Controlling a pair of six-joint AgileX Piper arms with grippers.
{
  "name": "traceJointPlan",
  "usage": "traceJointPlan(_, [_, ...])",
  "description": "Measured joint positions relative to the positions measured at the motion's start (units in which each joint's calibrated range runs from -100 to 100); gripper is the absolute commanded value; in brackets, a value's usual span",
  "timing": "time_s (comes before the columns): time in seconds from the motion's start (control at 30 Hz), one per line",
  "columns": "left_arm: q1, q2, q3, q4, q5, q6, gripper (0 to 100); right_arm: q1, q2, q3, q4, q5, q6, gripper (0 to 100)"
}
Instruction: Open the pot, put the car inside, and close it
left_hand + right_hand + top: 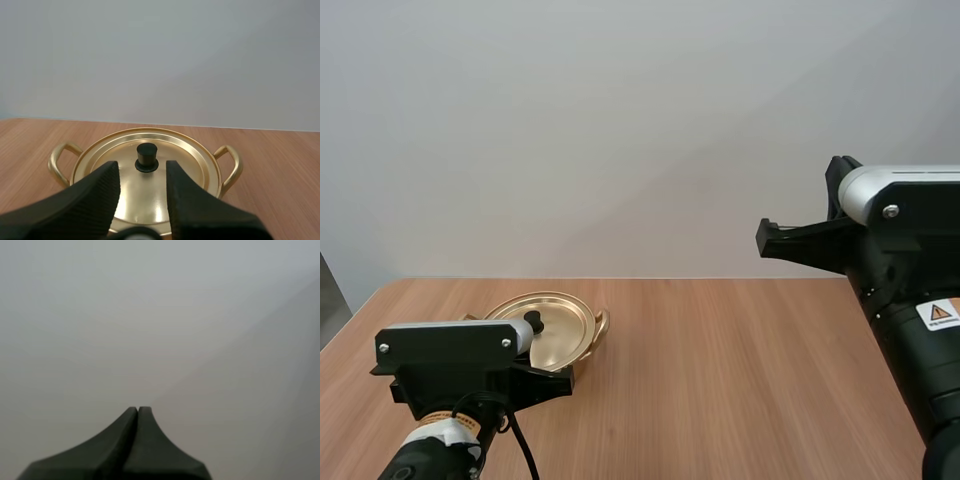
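A golden pot [582, 345] stands on the wooden table with its lid [558, 322] on, a black knob [533, 321] at the lid's centre. My left gripper [555, 373] is low at the pot's near side. In the left wrist view my left gripper [142, 172] is open, its ribbed fingers [102, 192] apart just short of the knob [147, 156] and over the near part of the lid [172, 157]. My right gripper [763, 238] hangs high above the table's right side, pointing forward at the wall. Its fingers [138, 412] lie together as one dark wedge, holding nothing.
The pot has two looped golden handles [60, 160] [232, 165], one on each side. The wooden table [740, 360] stretches bare from the pot to the right. A plain pale wall rises behind the table's far edge.
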Motion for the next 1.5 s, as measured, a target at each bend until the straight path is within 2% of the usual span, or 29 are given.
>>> traceJointPlan(0.2, [0.0, 0.0, 0.0, 0.0, 0.22, 0.09, 50, 0.0, 0.0, 0.0, 0.0, 0.0, 0.0, 0])
traceJointPlan(0.27, [0.0, 0.0, 0.0, 0.0, 0.42, 0.09, 45, 0.0, 0.0, 0.0, 0.0, 0.0, 0.0, 0])
traceJointPlan(0.3, [0.0, 0.0, 0.0, 0.0, 0.42, 0.09, 37, 0.0, 0.0, 0.0, 0.0, 0.0, 0.0, 0])
traceJointPlan(0.37, [0.0, 0.0, 0.0, 0.0, 0.58, 0.09, 8, 0.0, 0.0, 0.0, 0.0, 0.0, 0.0, 0])
traceJointPlan(0.4, [0.0, 0.0, 0.0, 0.0, 0.58, 0.09, 0, 0.0, 0.0, 0.0, 0.0, 0.0, 0.0, 0])
traceJointPlan(1.33, [0.0, 0.0, 0.0, 0.14, 0.58, 0.28, 0, 0.0, 0.0, 0.0, 0.0, 0.61, 0.0, 0])
traceJointPlan(1.5, [0.0, 0.0, 0.0, 0.14, 0.58, 0.28, 0, 0.0, 0.0, 3.48, -4.45, 0.97, 0.0, 0])
